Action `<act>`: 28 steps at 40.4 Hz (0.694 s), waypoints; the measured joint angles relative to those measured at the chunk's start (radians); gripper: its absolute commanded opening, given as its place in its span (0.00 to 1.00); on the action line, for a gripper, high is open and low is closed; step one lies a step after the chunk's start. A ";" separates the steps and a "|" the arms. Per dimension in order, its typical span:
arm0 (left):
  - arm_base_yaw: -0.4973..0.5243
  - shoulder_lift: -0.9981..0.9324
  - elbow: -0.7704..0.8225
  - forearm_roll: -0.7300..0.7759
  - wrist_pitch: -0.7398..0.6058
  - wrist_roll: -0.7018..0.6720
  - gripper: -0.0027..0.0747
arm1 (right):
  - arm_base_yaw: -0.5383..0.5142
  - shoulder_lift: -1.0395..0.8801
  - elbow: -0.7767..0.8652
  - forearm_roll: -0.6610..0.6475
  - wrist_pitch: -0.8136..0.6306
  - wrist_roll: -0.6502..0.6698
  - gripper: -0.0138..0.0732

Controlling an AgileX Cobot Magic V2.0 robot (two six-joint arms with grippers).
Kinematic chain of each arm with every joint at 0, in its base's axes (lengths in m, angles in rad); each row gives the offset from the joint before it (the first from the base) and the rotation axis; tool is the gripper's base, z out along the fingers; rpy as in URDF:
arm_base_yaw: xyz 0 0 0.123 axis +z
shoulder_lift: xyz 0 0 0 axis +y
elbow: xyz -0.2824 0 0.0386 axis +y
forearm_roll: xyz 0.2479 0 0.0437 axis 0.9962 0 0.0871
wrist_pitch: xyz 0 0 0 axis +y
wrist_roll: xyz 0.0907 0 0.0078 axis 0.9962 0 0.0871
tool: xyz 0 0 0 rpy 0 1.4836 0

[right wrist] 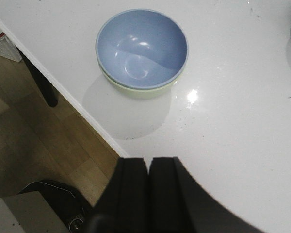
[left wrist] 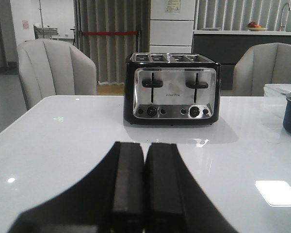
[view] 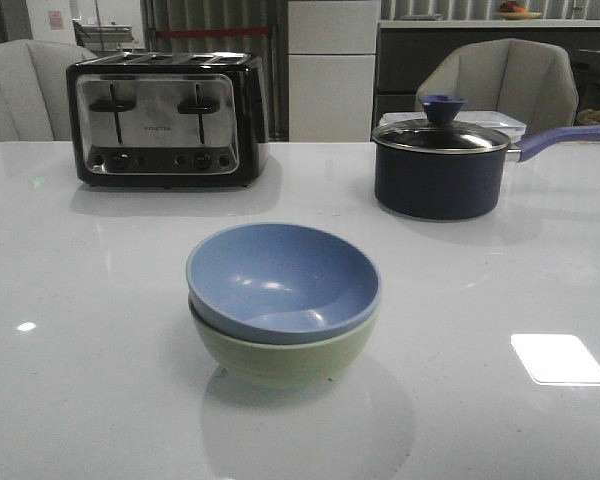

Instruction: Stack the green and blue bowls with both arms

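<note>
Although neither arm appears in the front view, the scene there reads as complete: on the white table the blue bowl sits nested inside the green bowl, slightly tilted, its rim riding a little above the green rim. The pair stands near the middle of the table, towards the robot's edge. Behind, well apart, stand a chrome toaster to the left and a dark blue lidded saucepan to the right.

Judgement on step: stacking appears done; what remains is retreat. The next move would call for little more than keeping both arms clear of the stack, or, if the tilt is deemed unacceptable, a light press to seat the upper bowl level.

Left gripper: fingers pressed together with only a hairline seam, nothing between them, facing the toaster across bare table. Right gripper: likewise closed and empty, held above the table's near edge with the stack ahead of it.

Differences between views: the right wrist view alone shows the stack from above, the green rim visible as a thin crescent under the blue bowl, and the wooden floor past the table edge. The left wrist view shows no bowls at all.
</note>
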 measured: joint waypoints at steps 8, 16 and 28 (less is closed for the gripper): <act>0.000 0.000 0.000 0.000 0.000 0.000 0.15 | -0.082 -0.074 0.027 0.000 -0.032 -0.002 0.23; 0.000 0.000 0.000 0.000 0.000 -0.001 0.15 | -0.321 -0.268 0.189 -0.002 -0.253 -0.002 0.23; 0.000 0.000 0.000 0.000 0.000 -0.001 0.15 | -0.513 -0.549 0.511 -0.002 -0.543 -0.002 0.23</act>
